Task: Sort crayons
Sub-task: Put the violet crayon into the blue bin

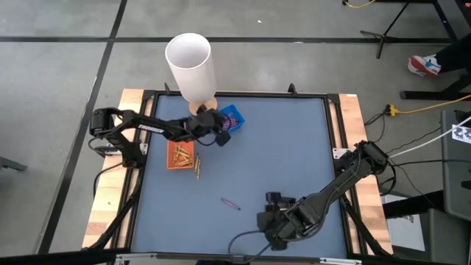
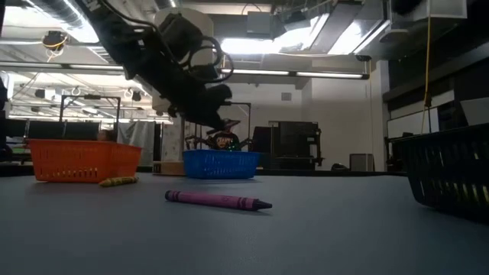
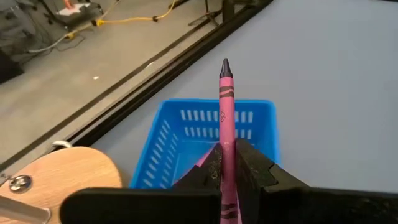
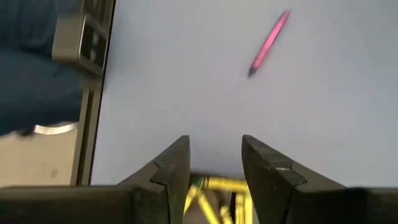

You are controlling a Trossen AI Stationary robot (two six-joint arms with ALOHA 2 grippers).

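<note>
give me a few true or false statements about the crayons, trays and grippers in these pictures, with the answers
1. The left gripper is shut on a pink wax crayon. True.
2. That gripper is above the small orange plastic tray. False: it is above the small blue plastic tray.
3. A loose pink crayon lies on the grey-blue table. True.
4. The right gripper holds that loose crayon. False: it is open, with the crayon lying apart ahead of it.
5. The tall white cylinder lies tipped over mid-table. False: it stands at the far edge.

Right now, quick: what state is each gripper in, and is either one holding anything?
Left gripper: shut on a purple-pink wax crayon, above the small blue plastic tray.
Right gripper: open, holding nothing, near the table's front edge.
</note>
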